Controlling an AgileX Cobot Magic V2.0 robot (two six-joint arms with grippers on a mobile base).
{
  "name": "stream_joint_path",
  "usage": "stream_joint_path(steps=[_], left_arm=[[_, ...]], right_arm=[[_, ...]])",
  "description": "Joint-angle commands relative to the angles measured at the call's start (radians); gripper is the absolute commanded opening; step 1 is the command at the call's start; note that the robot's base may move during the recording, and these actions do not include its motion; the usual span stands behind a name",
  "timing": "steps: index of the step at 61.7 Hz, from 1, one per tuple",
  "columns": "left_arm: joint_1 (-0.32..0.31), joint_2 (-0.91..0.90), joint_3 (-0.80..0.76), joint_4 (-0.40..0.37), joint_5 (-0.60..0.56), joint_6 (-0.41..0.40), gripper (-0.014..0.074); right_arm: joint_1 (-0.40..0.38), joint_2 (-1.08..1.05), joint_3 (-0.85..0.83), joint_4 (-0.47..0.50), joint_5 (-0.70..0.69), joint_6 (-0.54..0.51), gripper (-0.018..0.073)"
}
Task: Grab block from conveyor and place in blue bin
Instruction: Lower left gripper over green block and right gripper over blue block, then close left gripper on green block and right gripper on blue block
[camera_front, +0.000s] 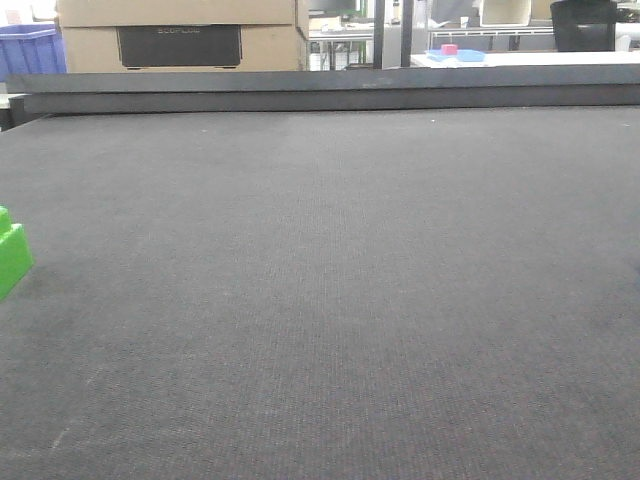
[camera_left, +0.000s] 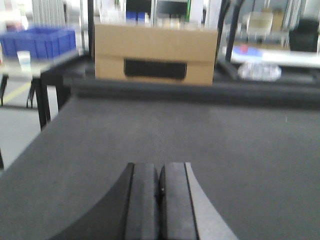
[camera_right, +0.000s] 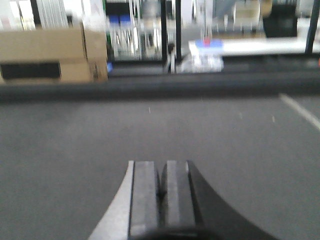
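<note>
A green block (camera_front: 12, 258) sits on the dark grey conveyor (camera_front: 330, 300) at the far left edge of the front view, partly cut off by the frame. The blue bin (camera_front: 28, 48) stands beyond the belt at the upper left; the left wrist view also shows the blue bin (camera_left: 39, 41) on a table past the belt's left corner. My left gripper (camera_left: 159, 167) is shut with nothing in it, low over the belt. Over bare belt too, my right gripper (camera_right: 160, 165) is shut and empty. Neither wrist view shows the block.
A dark raised rail (camera_front: 330, 90) runs along the belt's far edge. Behind it stands a cardboard box (camera_front: 180, 35). A white table with a small pink and blue object (camera_front: 455, 52) lies at the back right. The belt's left edge (camera_left: 35, 145) drops to the floor.
</note>
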Motion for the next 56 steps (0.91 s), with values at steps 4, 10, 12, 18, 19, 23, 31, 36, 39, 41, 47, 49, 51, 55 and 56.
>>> stream_joint_path(steps=[4,10,12,18,19,23,31,36,39,41,47,49,51,55,56], left_arm=[[0.002,0.242,-0.193,0.001,0.235,0.000,-0.0111],[0.002,0.427,-0.330,-0.001,0.423,0.000,-0.0111],[0.002,0.490,-0.375,-0.003,0.480,0.000,-0.0111],[0.002,0.642,-0.475,-0.003,0.584,0.000,-0.0111],[0.002,0.661,-0.493,-0.003,0.589,0.000,-0.0111],[0.002,0.740,-0.529,-0.003,0.593,0.000,-0.0111],[0.002,0.868,-0.557,-0.028,0.589,0.000,-0.0111],[0.002,0.924,-0.557,-0.029,0.587,0.000,-0.0111],[0.002,0.952,-0.557,-0.029,0.587,0.000,-0.0111],[0.002,0.972,-0.557,-0.029,0.587,0.000,-0.0111],[0.002,1.014,-0.557,-0.036,0.585,0.000,-0.0111],[0.002,1.023,-0.557,-0.041,0.585,0.000,-0.0111],[0.002,1.033,-0.557,-0.048,0.585,0.000,-0.0111],[0.002,1.046,-0.557,-0.063,0.585,0.000,-0.0111],[0.002,1.048,-0.557,-0.065,0.585,0.000,-0.0111]], right_arm=[[-0.007,0.225,-0.182,0.004,0.221,0.000,-0.0162],[-0.007,0.380,-0.295,0.004,0.336,0.000,-0.0162],[-0.007,0.449,-0.333,0.004,0.390,0.000,-0.0162],[-0.007,0.603,-0.435,0.004,0.528,0.000,-0.0162],[-0.007,0.625,-0.448,0.004,0.561,0.000,-0.0162],[-0.007,0.710,-0.501,0.004,0.637,0.000,-0.0162],[-0.007,0.883,-0.566,0.004,0.704,0.000,-0.0162],[-0.007,0.955,-0.582,0.004,0.696,0.000,-0.0162],[-0.007,0.988,-0.585,0.004,0.696,0.000,-0.0162],[-0.007,1.013,-0.585,0.004,0.689,0.000,-0.0162],[-0.007,1.076,-0.585,0.012,0.656,0.000,-0.0162],[-0.007,1.094,-0.585,0.017,0.637,0.000,-0.0162],[-0.007,1.112,-0.585,0.019,0.625,0.000,-0.0160],[-0.007,1.151,-0.585,0.025,0.608,0.000,-0.0116],[-0.007,1.159,-0.585,0.027,0.606,0.000,-0.0097]])
